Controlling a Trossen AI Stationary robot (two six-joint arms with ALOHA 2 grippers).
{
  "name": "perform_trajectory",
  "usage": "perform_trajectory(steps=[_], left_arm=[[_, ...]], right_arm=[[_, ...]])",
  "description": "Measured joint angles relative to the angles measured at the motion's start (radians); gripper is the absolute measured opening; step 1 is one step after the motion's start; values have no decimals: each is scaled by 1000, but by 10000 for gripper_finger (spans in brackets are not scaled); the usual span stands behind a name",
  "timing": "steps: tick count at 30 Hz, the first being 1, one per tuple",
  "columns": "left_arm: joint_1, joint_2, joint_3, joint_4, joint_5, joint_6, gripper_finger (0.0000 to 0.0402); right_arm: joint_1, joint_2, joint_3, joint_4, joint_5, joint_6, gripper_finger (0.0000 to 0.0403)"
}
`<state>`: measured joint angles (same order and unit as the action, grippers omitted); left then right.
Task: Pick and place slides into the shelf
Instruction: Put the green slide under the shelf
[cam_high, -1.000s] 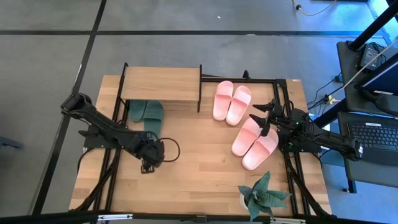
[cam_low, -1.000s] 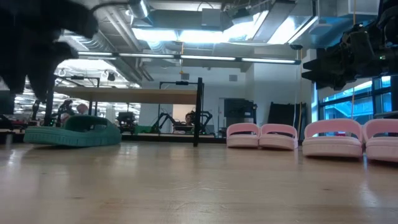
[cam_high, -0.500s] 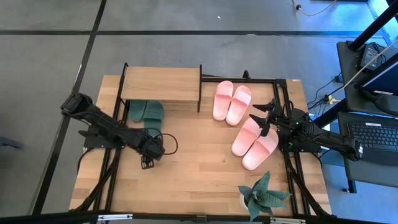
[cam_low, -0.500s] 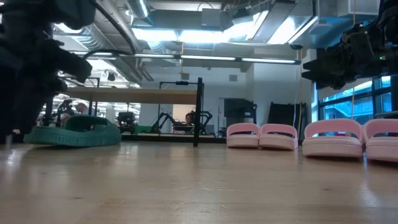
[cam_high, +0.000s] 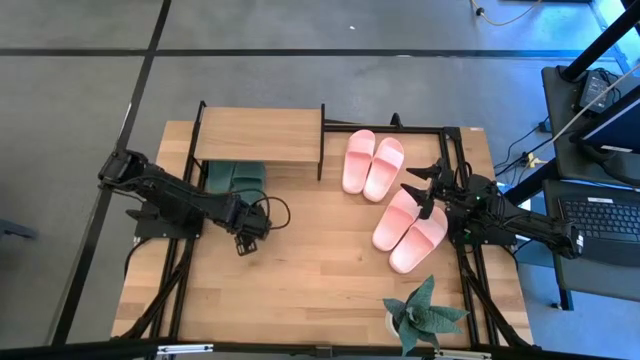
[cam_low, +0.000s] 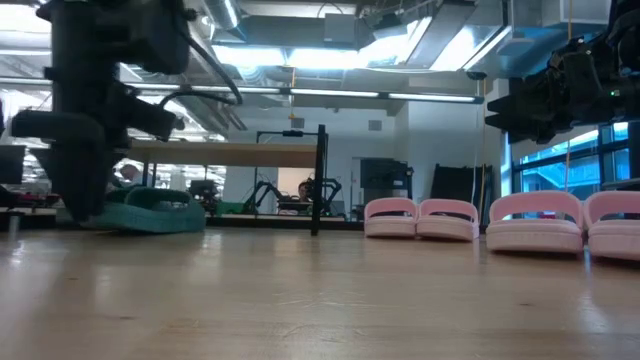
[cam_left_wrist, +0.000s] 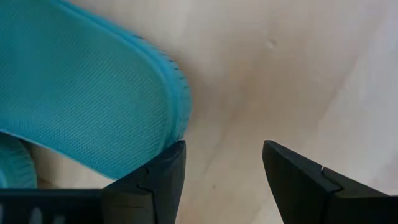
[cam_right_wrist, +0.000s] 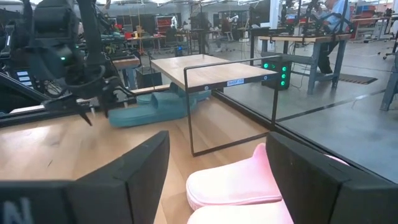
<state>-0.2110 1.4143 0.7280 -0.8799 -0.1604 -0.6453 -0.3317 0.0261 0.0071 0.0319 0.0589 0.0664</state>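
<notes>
"Slides, the dark green soft pair (cam_high: 235, 177), lay where?"
"Half under the light wood shelf (cam_high: 258, 135), near the left gripper (cam_high: 246, 232), which was open and empty. Right gripper (cam_high: 425, 192) waited, open."

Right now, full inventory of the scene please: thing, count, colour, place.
Green slides: one pair, dark green, partly under the shelf.
Pink slides: two pairs, light pink; one pair right of the shelf, one pair nearer the plant.
Shelf: one, light wood top, black legs, table's far left.
Plant: one, green, table's near right corner.
Table: one, light wood.
Left gripper: open, beside the green slides.
Right gripper: open, above the nearer pink pair.
</notes>
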Motion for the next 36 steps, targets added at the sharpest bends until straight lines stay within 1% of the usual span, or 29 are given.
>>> perform_trajectory(steps=[8,11,15,22,28,36], left_arm=[[130,0,0,-1,-14,-49,204],[172,0,0,-2,-20,-34,204],[224,0,0,-2,-64,-26,204],[314,0,0,-2,-67,-20,204],[357,0,0,-2,-67,7,204],[364,0,0,-2,-91,30,204]], right_arm=[[0,0,0,0,0,0,268],[0,0,0,0,0,0,268],[0,0,0,0,0,0,268],[0,0,0,0,0,0,268],[0,0,0,0,0,0,268],[0,0,0,0,0,0,268]])
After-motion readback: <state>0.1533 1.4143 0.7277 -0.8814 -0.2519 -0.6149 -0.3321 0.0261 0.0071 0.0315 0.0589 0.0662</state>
